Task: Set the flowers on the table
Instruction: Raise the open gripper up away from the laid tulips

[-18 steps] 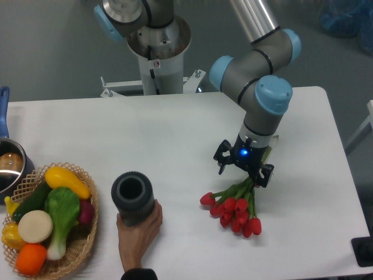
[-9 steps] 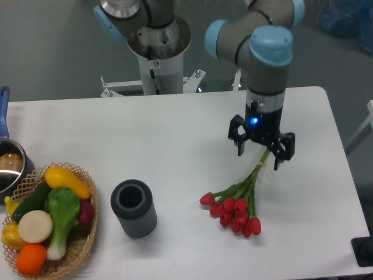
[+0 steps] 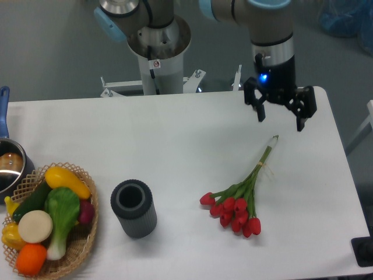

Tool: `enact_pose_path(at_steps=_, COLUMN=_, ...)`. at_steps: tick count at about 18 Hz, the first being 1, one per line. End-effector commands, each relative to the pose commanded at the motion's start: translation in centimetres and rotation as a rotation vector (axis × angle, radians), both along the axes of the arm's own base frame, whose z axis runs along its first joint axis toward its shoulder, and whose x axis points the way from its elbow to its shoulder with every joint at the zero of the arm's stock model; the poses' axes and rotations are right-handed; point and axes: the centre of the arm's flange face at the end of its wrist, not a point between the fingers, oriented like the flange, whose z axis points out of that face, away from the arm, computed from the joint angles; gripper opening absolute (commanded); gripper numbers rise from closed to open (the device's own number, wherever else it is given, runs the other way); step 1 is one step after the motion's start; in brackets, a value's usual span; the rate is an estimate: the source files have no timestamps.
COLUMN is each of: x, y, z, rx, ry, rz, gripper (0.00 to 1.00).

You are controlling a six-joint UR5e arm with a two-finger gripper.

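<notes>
The flowers, a bunch of red tulips with green leaves and long tied stems, lie flat on the white table right of centre, heads toward the front, stem ends pointing back right. My gripper hangs above the table behind the stem tips, clear of the bunch. Its jaws are spread apart and hold nothing.
A dark grey ribbed cylinder vase stands upright left of the flowers. A wicker basket of toy produce sits at the front left corner. A pot with a blue handle is at the left edge. The robot base stands behind the table.
My gripper has let go of the flowers and risen up and back to the right. The bunch stays lying on the table. The hand at the vase withdrew.
</notes>
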Motion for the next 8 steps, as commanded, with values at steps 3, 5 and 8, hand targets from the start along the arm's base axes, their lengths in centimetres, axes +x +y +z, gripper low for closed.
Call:
enact_pose_path(at_steps=3, x=-0.4, y=-2.6, z=0.1, rx=-0.022, ry=-0.001, rz=-0.023, gripper=1.0)
enact_pose_path(at_steps=5, x=-0.3, y=-2.7, z=0.0, rx=-0.022, ry=-0.004, rz=-0.02, gripper=1.0)
enact_pose_path(at_steps=8, x=-0.3, y=-2.7, z=0.0, rx=-0.021, ry=-0.005, rz=-0.021, gripper=1.0)
